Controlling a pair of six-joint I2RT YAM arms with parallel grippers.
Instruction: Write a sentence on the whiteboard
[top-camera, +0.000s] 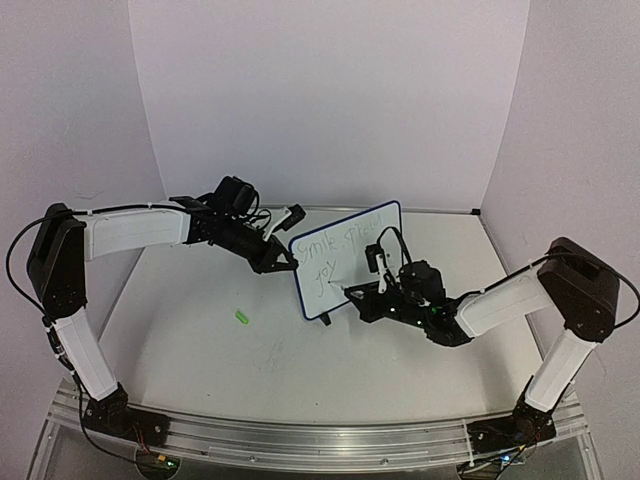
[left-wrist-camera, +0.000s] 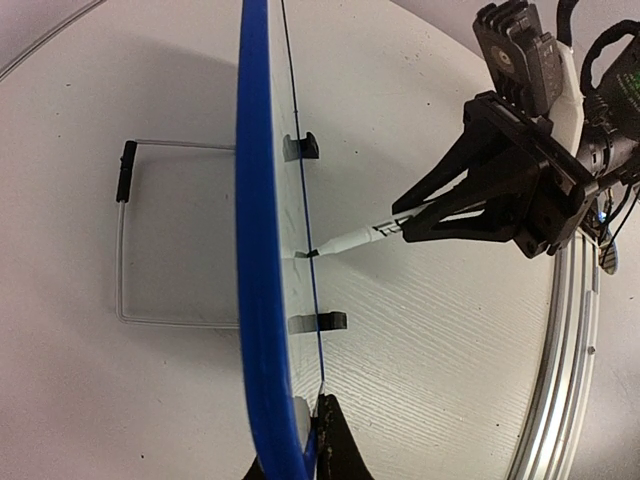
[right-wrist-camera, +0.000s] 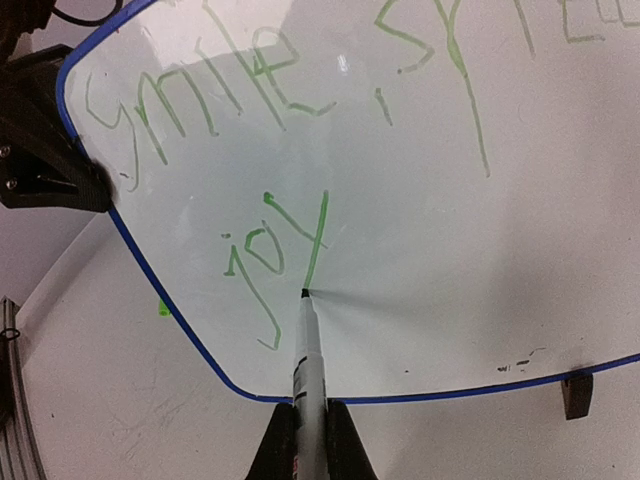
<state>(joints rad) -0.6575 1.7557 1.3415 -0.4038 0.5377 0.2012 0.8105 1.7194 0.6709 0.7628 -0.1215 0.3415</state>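
While left jaws clamp whiteboard (top-camera: 350, 252) | right jaws clamp marker (right-wrist-camera: 307, 365)

The blue-framed whiteboard (top-camera: 340, 258) stands upright, its face bearing the green sentence (right-wrist-camera: 316, 240) in two lines, ending "joy".

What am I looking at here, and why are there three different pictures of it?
These are two robot arms bolted to a table, each ending in a two-finger gripper. The wide picture comes from a fixed camera above and behind them; the other two from a camera on each wrist. The left gripper is shut on the edge of a small blue-framed whiteboard, steadying it as it stands. The right gripper is shut on a marker, its tip touching the board at the end of the green sentence, roughly "smile spread joy". A small green piece, too small to identify, lies on the table.
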